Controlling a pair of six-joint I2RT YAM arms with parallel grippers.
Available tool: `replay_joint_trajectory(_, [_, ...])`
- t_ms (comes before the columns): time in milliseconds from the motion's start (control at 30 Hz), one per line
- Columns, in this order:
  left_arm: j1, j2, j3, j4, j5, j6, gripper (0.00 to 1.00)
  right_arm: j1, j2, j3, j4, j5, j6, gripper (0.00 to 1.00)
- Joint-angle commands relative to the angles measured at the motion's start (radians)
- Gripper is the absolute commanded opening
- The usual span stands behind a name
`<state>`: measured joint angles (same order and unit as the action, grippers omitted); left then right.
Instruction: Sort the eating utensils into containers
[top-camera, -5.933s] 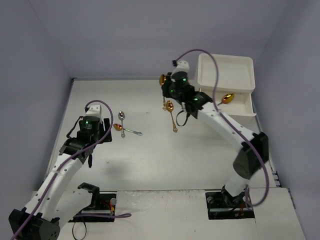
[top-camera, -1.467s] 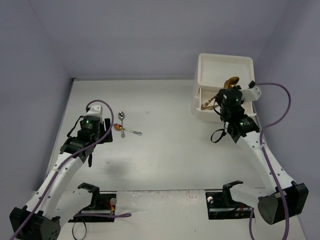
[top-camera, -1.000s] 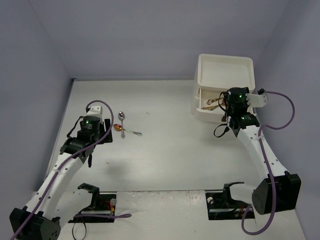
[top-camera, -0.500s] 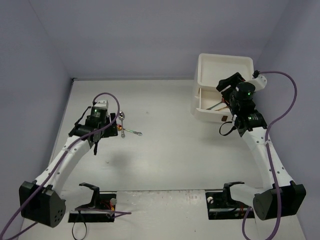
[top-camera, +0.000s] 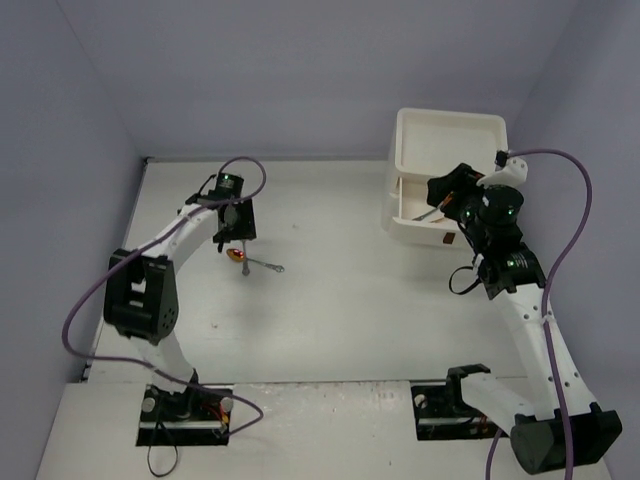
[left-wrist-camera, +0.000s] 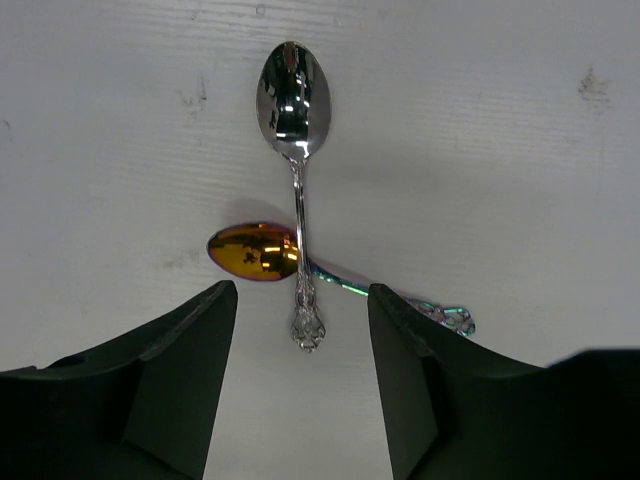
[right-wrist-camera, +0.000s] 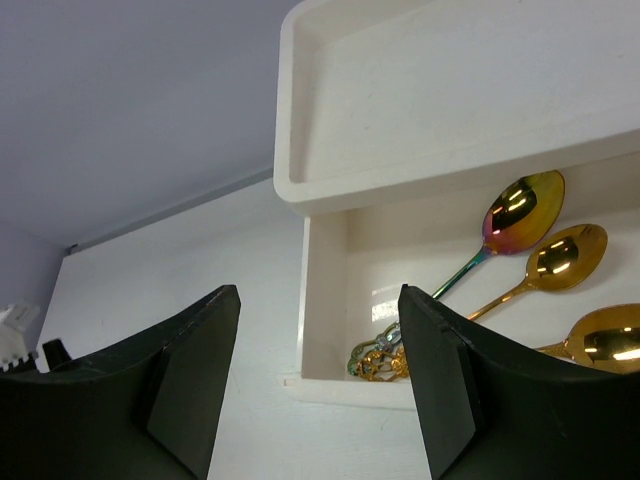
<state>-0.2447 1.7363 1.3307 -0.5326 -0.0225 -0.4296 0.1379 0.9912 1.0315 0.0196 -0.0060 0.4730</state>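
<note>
The left claw (top-camera: 238, 228) hangs over the tabletop (top-camera: 340, 310) in the overhead view, tipped down at the far left. The gold spoon (top-camera: 238, 255) lies just at its 6 o'clock, its thin handle trailing off toward 4. The silver spoon is mostly hidden beneath the claw here. The right claw (top-camera: 448, 190) sits well apart, at 3 o'clock across the tabletop. It noses toward 10 o'clock into the pulled-out drawer (top-camera: 412, 222) of the white cabinet (top-camera: 450, 135). The left arm is plainly the nearer one to the two loose spoons.

From the left wrist, the left claw (left-wrist-camera: 300, 295) is spread and grasping nothing. The silver spoon (left-wrist-camera: 298, 190) runs straight from 12 to 6, bowl at 12. Its ornate handle end sits in the gap between the two fingers (left-wrist-camera: 190, 360) and touches neither. The fingers would close along the 9-to-3 line, square across that handle, so I judge the claw well lined up for this spoon. The gold spoon (left-wrist-camera: 255, 250) has its bowl at 9 o'clock of the handle and its teal stem runs toward 4. It crosses the silver handle just ahead of the fingertips, seemingly underneath, so closing there could snag both.

From the right wrist, the right claw (right-wrist-camera: 318, 300) is also spread and empty. The drawer (right-wrist-camera: 325, 290) lies at 3 o'clock. It holds three gold spoons (right-wrist-camera: 570, 250) with bowls toward 2 and handles toward 8.
</note>
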Motion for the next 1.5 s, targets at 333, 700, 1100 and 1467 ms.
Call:
replay_joint_trajectory(333, [0.031,0.238,0.187,-0.046,0.018,-0.022,0.39,-0.003,-0.03,-0.044,0.02,-0.076,-0.032,0.63])
replay_joint_trajectory(700, [0.029,0.311,0.19,-0.045,0.012,-0.03,0.11,-0.003,-0.031,-0.054,0.019,-0.099,-0.023,0.64])
replay_joint_trajectory(1100, [0.022,0.163,0.274,-0.041,0.08,0.031,0.0,-0.003,0.0,-0.011,0.02,-0.224,-0.044,0.64])
replay_joint_trajectory(1467, [-0.188,-0.133,0.293,0.002,0.292,0.11,0.0,0.145,0.111,0.124,0.022,-0.378,-0.092,0.62])
